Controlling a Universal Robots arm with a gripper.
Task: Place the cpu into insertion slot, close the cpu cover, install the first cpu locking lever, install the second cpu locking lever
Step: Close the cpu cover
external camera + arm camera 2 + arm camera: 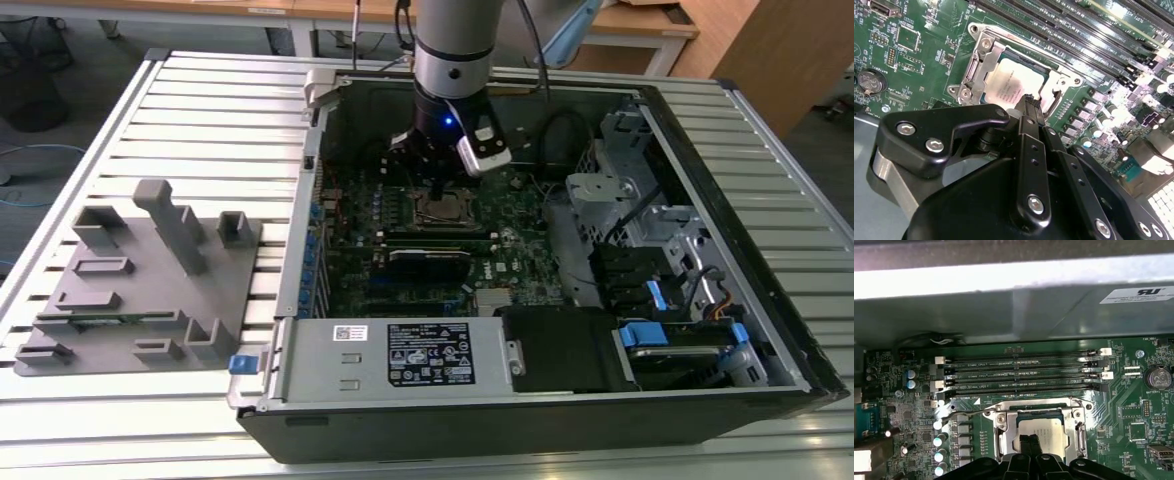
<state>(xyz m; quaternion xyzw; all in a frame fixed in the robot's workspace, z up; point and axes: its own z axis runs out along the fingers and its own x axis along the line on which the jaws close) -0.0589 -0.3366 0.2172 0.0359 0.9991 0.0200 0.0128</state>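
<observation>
My black two-fingered pincer point(1029, 102) hangs low inside the open black computer case point(747, 200). Its tips are clenched together with nothing between them, poised just above the near edge of the small flat square cpu with the dull grey-bronze metal top point(1011, 85). The chip lies seated in the square silvery-rimmed insertion slot point(1070, 79) on the green circuit board point(929, 75), beside the long narrow black memory slots point(1019, 372). The cpu cover, a thin silvery metal frame with a large central window point(981, 65), is down over the chip's edges in both wrist views. A thin silvery wire locking lever point(961, 413) runs out along one side of the slot, and another curved one point(1054, 102) sits close by my tips; I cannot tell whether either is hooked under its catch. My worry is how close my tips are to the chip: if I drop straight down I would press on its bare metal top and load the fine contacts beneath. If I push a lever off-centre, the springy wire could slip from my narrow tips and snap back, or my tips could skid into the row of small silvery cylindrical capacitors point(940, 440) standing just beside the slot.
</observation>
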